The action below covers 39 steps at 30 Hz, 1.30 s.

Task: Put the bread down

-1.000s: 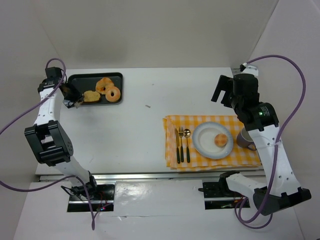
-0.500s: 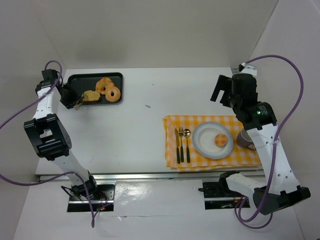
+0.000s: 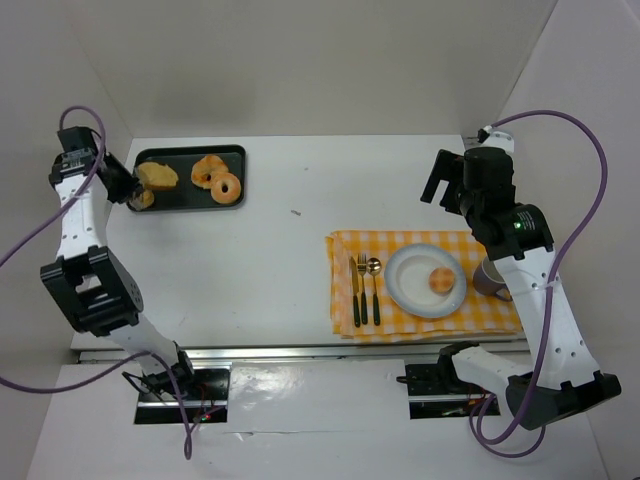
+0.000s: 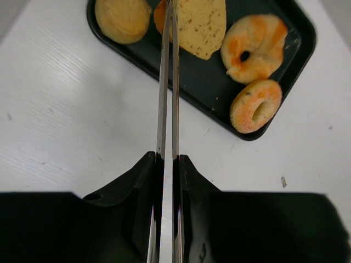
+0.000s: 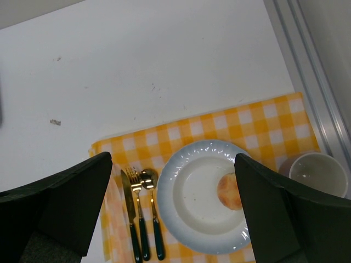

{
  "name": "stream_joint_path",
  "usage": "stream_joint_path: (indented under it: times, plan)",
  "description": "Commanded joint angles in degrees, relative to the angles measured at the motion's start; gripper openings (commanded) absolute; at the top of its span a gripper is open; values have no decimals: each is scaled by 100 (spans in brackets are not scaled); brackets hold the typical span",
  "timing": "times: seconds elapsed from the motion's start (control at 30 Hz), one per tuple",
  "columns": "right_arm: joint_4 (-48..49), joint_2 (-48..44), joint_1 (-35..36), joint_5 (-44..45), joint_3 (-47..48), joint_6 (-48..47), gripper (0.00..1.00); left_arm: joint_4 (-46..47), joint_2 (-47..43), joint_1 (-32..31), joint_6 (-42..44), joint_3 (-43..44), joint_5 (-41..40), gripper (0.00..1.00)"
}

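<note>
The plate [image 5: 186, 192] is glazed ceramic, pale blue, smooth and glossy. Beneath it lies a woven cloth [image 5: 263, 118] in yellow-and-white check, matt. Left of the plate is cutlery [image 5: 147, 178] with polished metal heads and dark handles; right of it, a cup [image 5: 315, 172], smooth and dull white inside. Well apart from the plate, a black tray [image 4: 181, 71], satin and crumb-flecked, sits on a white table [image 4: 66, 120], matt and faintly streaked. The bread slice [image 4: 200, 22] shows a porous, speckled crumb. The left gripper [image 4: 169, 8] holds thin bright metal tongs [image 4: 163, 98] and has a matt black housing.

Blk tray [image 4: 208, 82]; yellow-wht check cloth [image 3: 345, 246]; pale blue plate [image 3: 404, 281].
</note>
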Motion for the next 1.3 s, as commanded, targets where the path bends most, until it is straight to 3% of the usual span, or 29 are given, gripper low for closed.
stream_joint_path:
  times: [0.0,0.13,0.23,0.37,0.4,0.57,0.7,0.93,1.1,1.27]
  plan:
    - [78,-117,-40,53,181,60,100,507,-1088,54,43,125,-298,0]
    - [78,-117,-40,-69,119,113,100,764,-1792,54,-18,-174,341,0]
    - [78,-117,-40,-70,180,113,100,764,-2178,-331,-18,-394,992,0]
    - [25,-178,-40,61,303,113,100,1500,-2924,-1236,-193,-1315,1993,0]
    - [25,-179,-40,62,304,113,100,1703,-2996,-1717,-394,-1587,2222,0]
    - [-27,-354,-40,255,427,113,100,2450,-3059,-3450,-958,-2344,2496,0]
    - [-27,-477,-40,509,488,113,100,2987,-2743,-4969,-1327,-2521,2171,0]
    - [-203,-530,-40,616,673,42,100,3759,-1417,-6527,-1503,-2407,2092,0]
    - [-317,-583,-40,668,673,42,100,3955,-511,-6959,-1425,-2012,2206,0]
    - [-370,-636,-40,809,673,42,100,3227,-88,-7136,-1109,-1388,1329,0]
